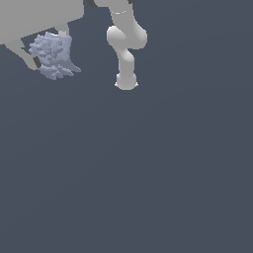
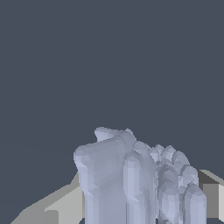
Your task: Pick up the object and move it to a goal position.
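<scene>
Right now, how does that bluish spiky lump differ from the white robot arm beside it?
The lump is pale lavender-blue, while the arm is plain white. The lump's surface is jagged with ridges and spikes; the arm is smooth and rounded. The lump is compact and sits between the gripper's fingers, while the arm is long and jointed, rising from its base. Both stand out pale against the dark grey background.

The object (image 2: 131, 179), a pale lavender-blue lump of ridged, rounded spikes, is seen filling the lower middle of the wrist view. It is flanked by the pale fingers (image 2: 57, 205) of the tool (image 2: 135, 210), one on each side, pressed against it. Behind it, only plain dark grey is shown.
</scene>
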Controlling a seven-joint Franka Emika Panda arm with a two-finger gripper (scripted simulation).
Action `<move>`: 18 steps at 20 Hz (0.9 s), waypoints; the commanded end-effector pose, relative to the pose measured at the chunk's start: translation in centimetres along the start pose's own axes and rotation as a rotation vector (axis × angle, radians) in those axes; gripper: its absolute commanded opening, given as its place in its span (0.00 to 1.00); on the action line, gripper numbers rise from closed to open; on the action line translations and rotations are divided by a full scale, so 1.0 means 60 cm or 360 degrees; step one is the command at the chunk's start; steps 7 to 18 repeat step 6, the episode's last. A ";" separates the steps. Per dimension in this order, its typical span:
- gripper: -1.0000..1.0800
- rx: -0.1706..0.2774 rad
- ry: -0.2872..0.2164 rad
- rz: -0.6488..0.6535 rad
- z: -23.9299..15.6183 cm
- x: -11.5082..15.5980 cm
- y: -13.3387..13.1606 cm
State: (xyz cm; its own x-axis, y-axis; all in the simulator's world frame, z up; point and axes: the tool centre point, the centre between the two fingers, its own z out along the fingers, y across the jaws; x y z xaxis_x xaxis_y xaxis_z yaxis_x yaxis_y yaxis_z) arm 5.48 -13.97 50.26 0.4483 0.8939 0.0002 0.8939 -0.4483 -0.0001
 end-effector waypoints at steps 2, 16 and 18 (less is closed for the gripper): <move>0.00 0.0000 0.0000 0.0000 -0.004 -0.001 0.001; 0.00 0.0000 0.0000 0.0000 -0.006 -0.001 0.002; 0.00 0.0000 0.0000 0.0000 -0.006 -0.001 0.002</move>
